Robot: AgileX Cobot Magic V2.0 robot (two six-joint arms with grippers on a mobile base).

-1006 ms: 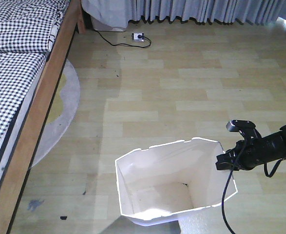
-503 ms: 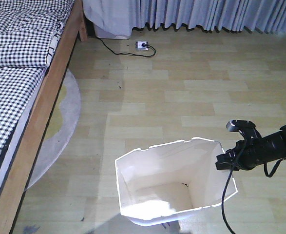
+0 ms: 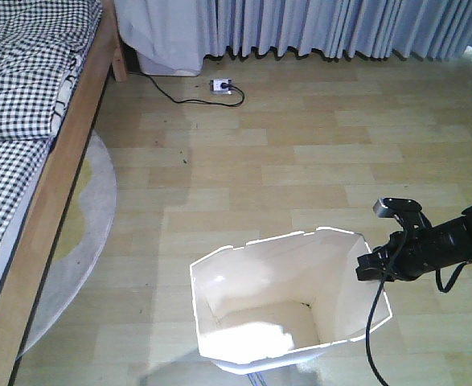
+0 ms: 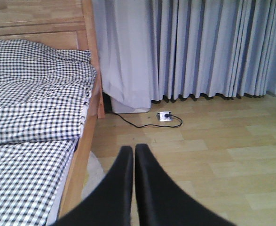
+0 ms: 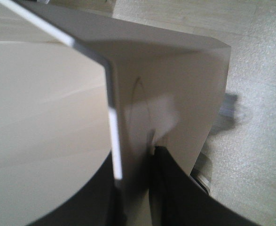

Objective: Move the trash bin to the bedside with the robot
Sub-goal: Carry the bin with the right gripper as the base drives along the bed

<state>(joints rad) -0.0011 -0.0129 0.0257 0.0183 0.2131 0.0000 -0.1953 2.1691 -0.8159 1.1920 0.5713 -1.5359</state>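
Pale plank floor point(image 3: 300, 161) runs to grey curtains point(image 3: 340, 24). My right jaws pinch the white trash bin point(image 3: 252, 273) by its right wall, one finger inside, one outside. My left jaws are pressed together, empty. Carrying step, I judge: the bin stands mid-floor, well apart from the bed frame point(image 3: 52, 201). Next I must hold firm while the base rolls forward. Angular rim, tapering sides, cream inside.

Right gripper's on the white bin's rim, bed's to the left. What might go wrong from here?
1. The right gripper pinches only one wall of the white plastic trash bin; it may twist or slip free.
2. The round grey rug beside the wooden bed frame could snag the bin's base if it drags.
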